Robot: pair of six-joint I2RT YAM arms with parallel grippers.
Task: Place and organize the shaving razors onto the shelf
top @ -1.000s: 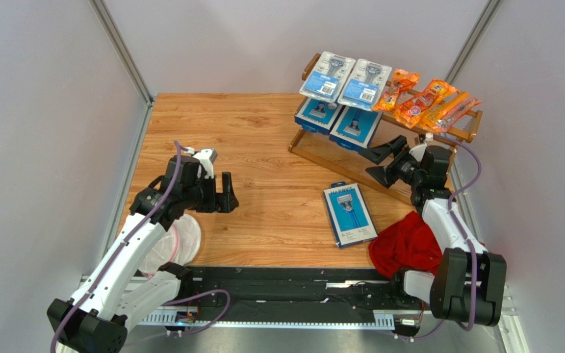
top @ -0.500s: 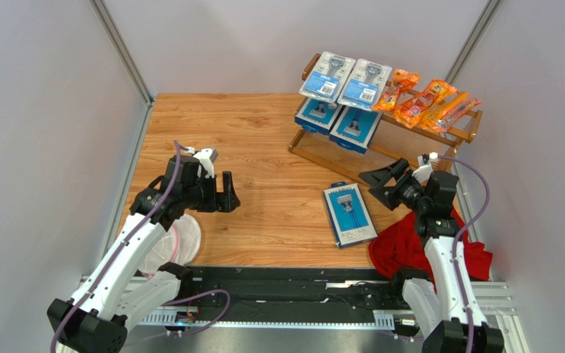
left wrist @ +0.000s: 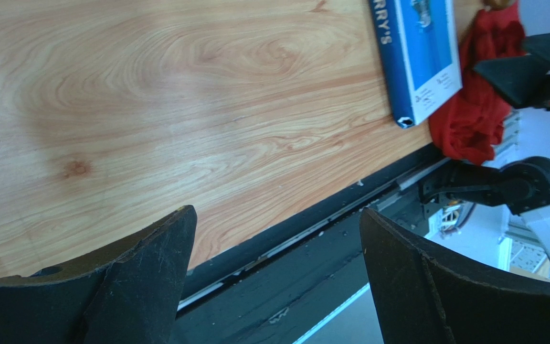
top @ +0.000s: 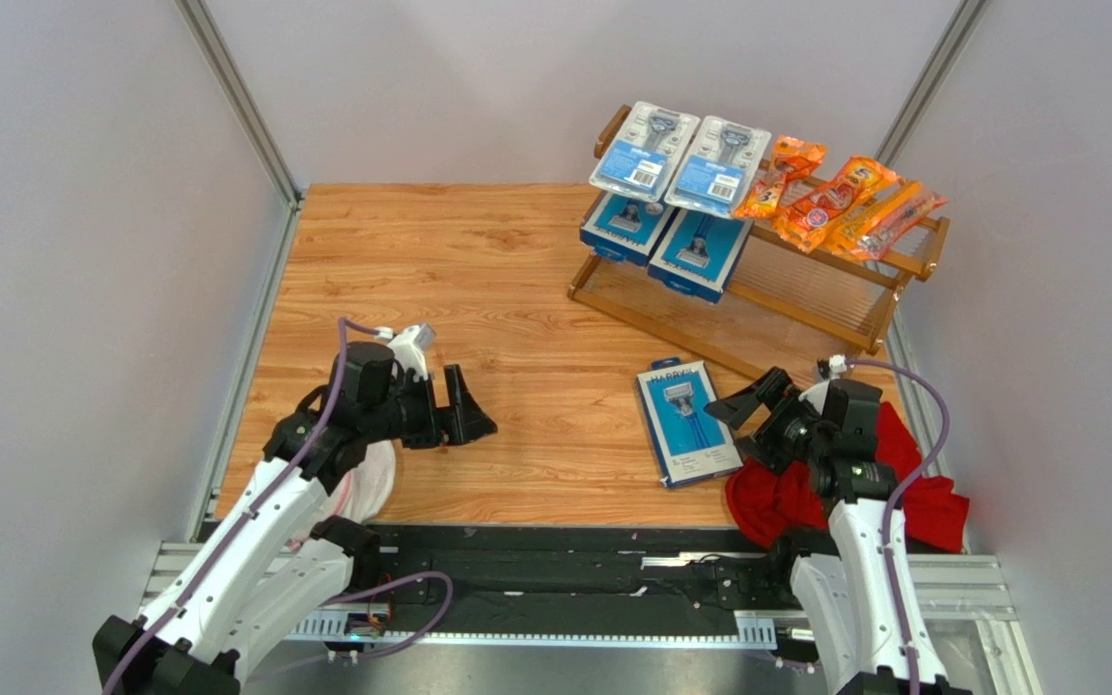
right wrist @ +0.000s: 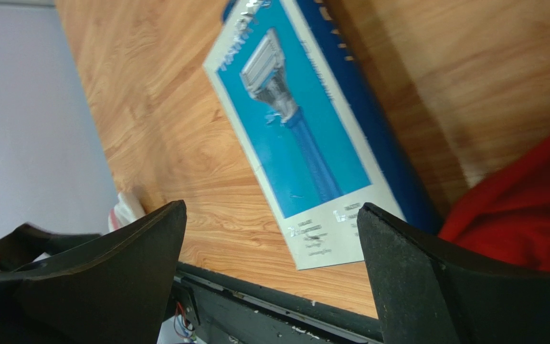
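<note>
On the upper tier of the wooden shelf (top: pixel 809 297), at the far right corner of the table (top: pixel 519 275), two clear blister packs (top: pixel 645 148) (top: pixel 719 165) lie side by side at the left end. Three orange bags (top: pixel 780 177) (top: pixel 840 200) (top: pixel 893 220) fill the rest of that tier to the right. Below the blister packs, two blue boxes (top: pixel 627 228) (top: pixel 700 254) sit on the left part of the lower tier, leaning forward, while the right part of that tier shows bare slats.

One more blue razor box (top: pixel 685 420) lies flat on the table in front of the shelf, picture side up, apart from the lower rail. Its near right corner is just beside a red cloth (top: pixel 913 500), which is bunched up in front of the shelf's right end.

Between the shelf and the red cloth, the right hand (top: pixel 748 398) hangs just beside the right edge of the lone box. Its fingers are spread wide and hold nothing. From its wrist camera the box (right wrist: pixel 306 136) fills the gap between the fingers, with the cloth (right wrist: pixel 529 208) at the lower right.

Well to the left of the shelf, the left hand (top: pixel 468 406) hovers over bare wood. It is also spread wide and empty, pointing toward the lone box (left wrist: pixel 418 57), which its wrist camera sees at the top right.
</note>
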